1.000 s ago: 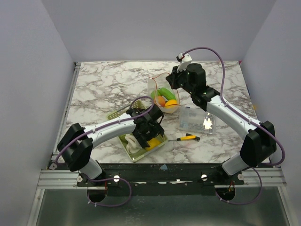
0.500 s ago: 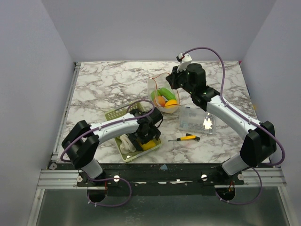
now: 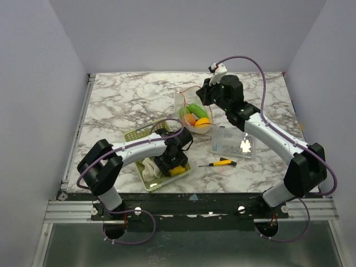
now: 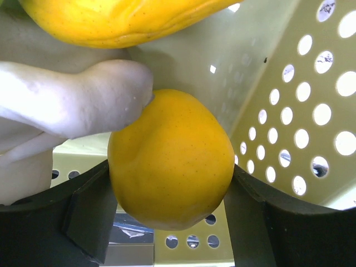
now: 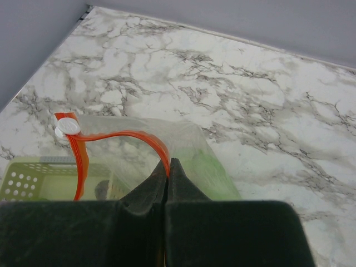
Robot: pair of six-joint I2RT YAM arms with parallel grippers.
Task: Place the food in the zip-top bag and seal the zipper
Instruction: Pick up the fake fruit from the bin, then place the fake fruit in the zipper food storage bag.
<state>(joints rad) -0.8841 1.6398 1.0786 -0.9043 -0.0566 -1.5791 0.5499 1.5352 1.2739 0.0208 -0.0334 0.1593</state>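
1. The left fingers (image 4: 83, 217) are down inside the pale green mesh basket (image 4: 311, 111). They grip a round yellow fruit (image 4: 169, 161), which fills the gap between them, with each finger touching one side of it.
2. Just beyond these fingers, a white food piece (image 4: 72, 103) leans on the fruit's upper left. A longer yellow piece (image 4: 122, 19) lies farther out.
3. The basket's perforated wall rises close on the right of the left fingers.
4. The right fingers (image 5: 139, 200) are closed tight. They pinch the zip-top bag (image 5: 189, 150) at its mouth, right on the zipper (image 5: 111, 135).
5. From that pinch the red-orange strip arcs away to the left of the right fingers and ends at a small white tab (image 5: 68, 127). The mouth stands open.
6. In the top view, food sits in the bag just below the right fingers: a green piece (image 3: 194, 108), an orange piece (image 3: 190, 118) and a yellow piece (image 3: 203, 121).
7. On the counter (image 3: 122, 100), a clear box (image 3: 231, 142) lies beside the bag. A screwdriver (image 3: 219, 163) lies just to the right of the left fingers.
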